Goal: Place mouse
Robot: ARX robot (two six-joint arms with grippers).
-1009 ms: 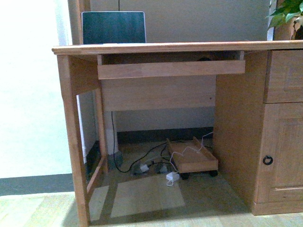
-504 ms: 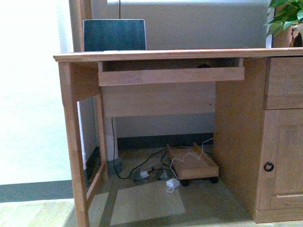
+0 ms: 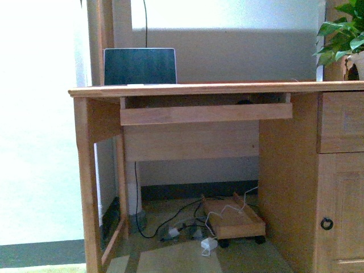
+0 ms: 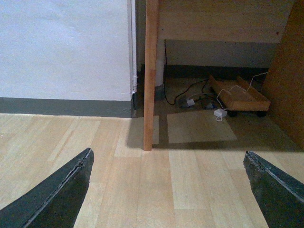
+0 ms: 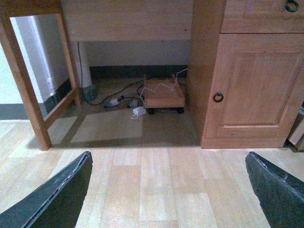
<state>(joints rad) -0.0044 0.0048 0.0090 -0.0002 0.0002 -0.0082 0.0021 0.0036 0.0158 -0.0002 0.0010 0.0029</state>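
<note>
Apparently the mouse (image 3: 245, 102) is the small dark dome that just peeks over the front board of the pull-out shelf (image 3: 205, 114) under the desk (image 3: 227, 88). It is too small and shadowed to be sure. It lies toward the right end of that shelf, well to the right of the laptop (image 3: 140, 66), which stands open on the desktop above. A potted plant (image 3: 341, 40) sits at the desk's far right edge.

Neither arm shows in the front view. Each wrist view looks down at bare wooden floor (image 4: 156, 180) in front of the desk. The left pincer (image 4: 167, 152) is spread wide with nothing between its fingers (image 4: 66, 190), and so is the right pincer (image 5: 167, 153). Both hang well short of the desk, far from the shelf. Under the desk lie a low wheeled stand (image 3: 234, 219) and a white charger (image 3: 209, 244) with its cable, neither of which belongs to the job.

By my reading, nothing of the task is done yet: the mouse has not been grasped and rests where it is. What is left is the whole job: reach into the shelf, take hold of the mouse, and carry it to its spot, probably on the desktop near the laptop. The task does not name the spot.
</note>
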